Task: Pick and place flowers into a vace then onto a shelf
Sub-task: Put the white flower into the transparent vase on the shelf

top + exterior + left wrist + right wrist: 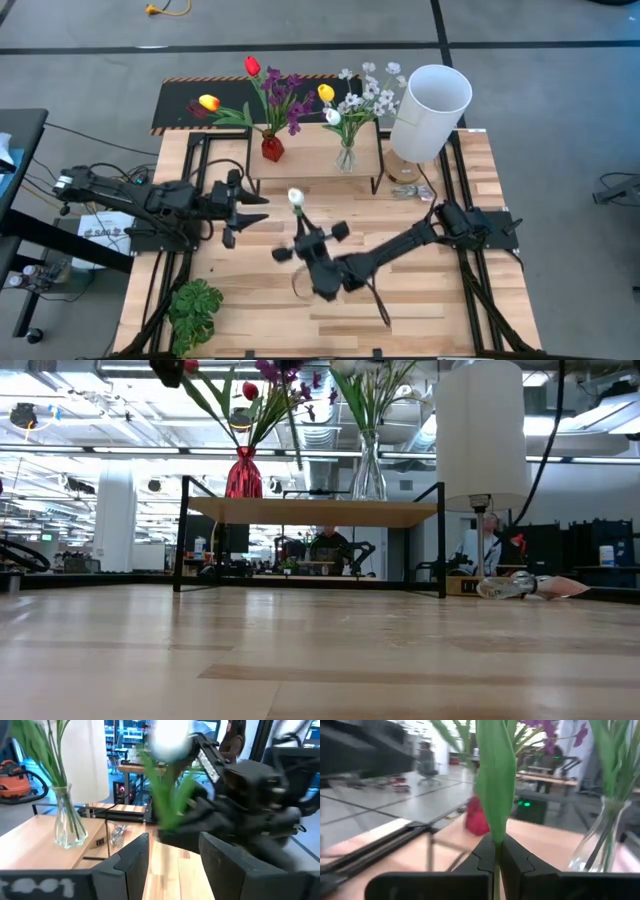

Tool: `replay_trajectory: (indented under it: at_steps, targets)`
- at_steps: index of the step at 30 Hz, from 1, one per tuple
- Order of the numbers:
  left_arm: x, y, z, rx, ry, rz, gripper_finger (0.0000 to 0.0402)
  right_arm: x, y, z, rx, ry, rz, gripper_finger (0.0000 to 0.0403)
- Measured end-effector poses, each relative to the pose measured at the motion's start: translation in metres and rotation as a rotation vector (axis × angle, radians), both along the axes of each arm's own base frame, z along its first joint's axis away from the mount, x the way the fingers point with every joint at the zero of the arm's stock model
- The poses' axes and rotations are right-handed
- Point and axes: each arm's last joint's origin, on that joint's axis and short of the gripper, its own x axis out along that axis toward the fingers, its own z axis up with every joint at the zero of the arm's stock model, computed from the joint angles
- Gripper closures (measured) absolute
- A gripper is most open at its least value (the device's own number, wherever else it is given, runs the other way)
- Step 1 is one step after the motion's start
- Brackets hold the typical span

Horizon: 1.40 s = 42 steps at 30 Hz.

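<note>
Two arms here. The right gripper (497, 865) is clamped on the green stem of a white tulip (295, 196), holding it up over the middle of the table, just in front of the shelf (310, 165). The left gripper (240, 210) sits just beside it with its fingers (135, 862) spread apart, nothing between them.

On the shelf I count two vases: a red vase (272, 148) and a clear glass vase (345, 157). The red one has a red tulip (252, 66), a yellow tulip (208, 102) and a purple bunch (283, 95). The glass one has a yellow tulip, a white tulip and small white blossoms (372, 90).

One white cylinder (430, 98) stands beside the shelf, and one leafy plant (196, 312) lies at the table's near left corner.
</note>
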Motion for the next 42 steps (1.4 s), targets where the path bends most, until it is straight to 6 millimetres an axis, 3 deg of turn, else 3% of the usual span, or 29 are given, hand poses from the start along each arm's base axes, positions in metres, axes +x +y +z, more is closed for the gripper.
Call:
replay_trajectory:
  at_steps: [10,15,22,24,29,33,42]
  targets:
    - [-0.008,0.002,-0.006,-0.027,0.078,0.006,0.0239,-0.011,-0.064,0.070,-0.015,0.041,-0.116,0.0402]
    - [-0.007,0.002,-0.007,-0.026,0.084,0.006,0.0239,-0.031,-0.077,0.096,-0.034,0.093,-0.131,0.0402]
    - [-0.007,0.002,-0.007,-0.026,0.084,0.007,0.0239,-0.082,-0.074,0.098,0.012,-0.035,-0.089,0.0403]
    - [-0.007,0.002,-0.007,-0.026,0.083,0.007,0.0239,-0.088,-0.072,0.093,0.009,-0.026,-0.079,0.0403]
    - [-0.007,0.002,-0.007,-0.025,0.082,0.031,0.0239,-0.084,-0.070,0.084,-0.003,0.005,-0.077,0.0403]
    - [-0.007,0.003,-0.007,-0.027,0.082,0.035,0.0239,-0.074,-0.089,0.075,0.001,0.013,-0.125,0.0403]
    - [-0.008,0.003,-0.012,-0.050,0.131,0.041,0.0239,-0.072,-0.125,0.086,0.012,-0.039,-0.221,0.0403]
